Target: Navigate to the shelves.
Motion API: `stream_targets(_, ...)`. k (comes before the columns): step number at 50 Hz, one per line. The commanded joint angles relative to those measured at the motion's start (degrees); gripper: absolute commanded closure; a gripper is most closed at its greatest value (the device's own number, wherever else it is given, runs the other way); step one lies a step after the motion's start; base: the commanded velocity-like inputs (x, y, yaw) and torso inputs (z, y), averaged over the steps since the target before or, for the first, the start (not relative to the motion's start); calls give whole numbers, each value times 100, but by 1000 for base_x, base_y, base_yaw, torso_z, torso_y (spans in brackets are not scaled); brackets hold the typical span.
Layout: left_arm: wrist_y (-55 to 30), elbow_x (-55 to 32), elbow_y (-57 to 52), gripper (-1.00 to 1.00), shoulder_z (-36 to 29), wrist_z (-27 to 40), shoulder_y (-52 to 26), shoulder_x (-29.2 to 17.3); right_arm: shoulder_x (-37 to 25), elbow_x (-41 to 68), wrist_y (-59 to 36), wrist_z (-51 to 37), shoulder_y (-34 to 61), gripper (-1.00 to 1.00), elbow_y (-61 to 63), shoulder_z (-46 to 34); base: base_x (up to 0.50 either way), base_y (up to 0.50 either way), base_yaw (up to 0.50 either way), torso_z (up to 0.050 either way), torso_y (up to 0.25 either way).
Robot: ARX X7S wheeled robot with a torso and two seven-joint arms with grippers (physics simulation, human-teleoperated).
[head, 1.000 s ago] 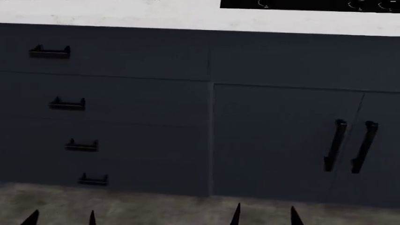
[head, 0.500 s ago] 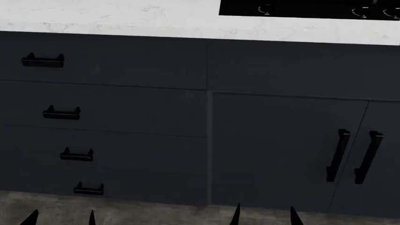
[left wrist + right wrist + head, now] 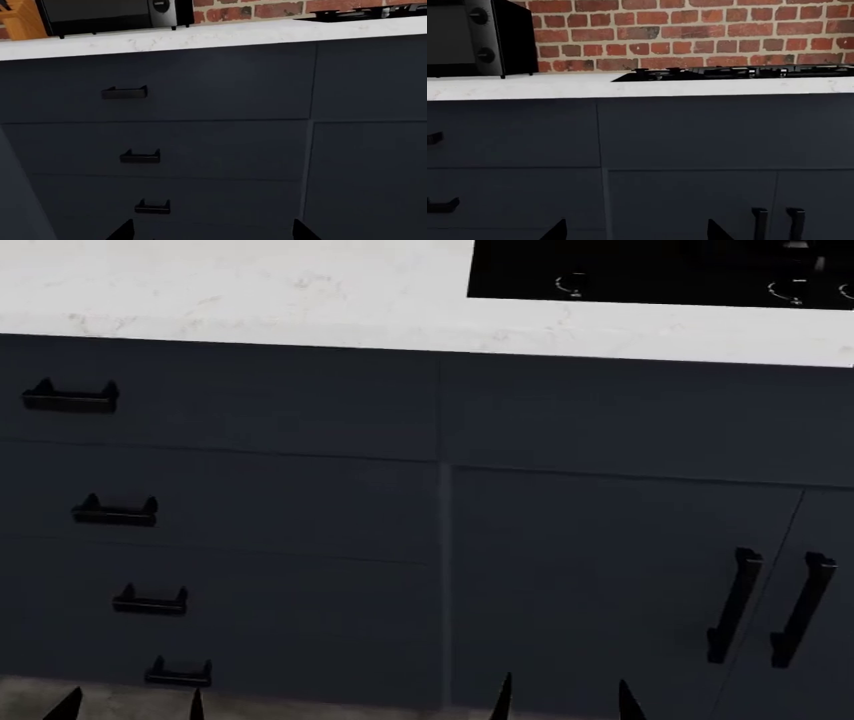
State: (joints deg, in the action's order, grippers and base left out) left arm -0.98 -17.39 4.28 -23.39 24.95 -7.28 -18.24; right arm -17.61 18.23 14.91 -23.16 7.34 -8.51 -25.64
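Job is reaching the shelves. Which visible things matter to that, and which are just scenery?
Relevant to the job: none in view; no shelves show in any camera.

Just scenery: white countertop, cooktop, drawer handles, cabinet door handles, toaster oven, brick wall.

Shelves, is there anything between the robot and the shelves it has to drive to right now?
No shelves show in any view, so their direction cannot be told. Directly ahead stands a dark cabinet run with drawers under a white countertop carrying a cooktop and a black oven. It fills the view ahead.
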Motion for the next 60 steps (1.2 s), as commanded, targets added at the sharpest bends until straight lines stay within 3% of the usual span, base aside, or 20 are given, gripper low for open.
stream_targets(1, 277, 61, 103, -100, 100, -193, 2, 81, 85, -72, -76, 104, -24, -100, 74, 123, 14, -226, 0, 0, 0)
stream_targets(49, 307, 25, 169, -100, 38, -162, -52, 64, 66, -16, -22, 122, 36, -100, -17, 57, 11, -205, 0, 0, 0)
stream_targets(60, 306, 13, 159, -100, 27, -150, -51, 51, 70, -11, 16, 120, 47, -100, -46, 46, -327, -54, 0, 0, 1)
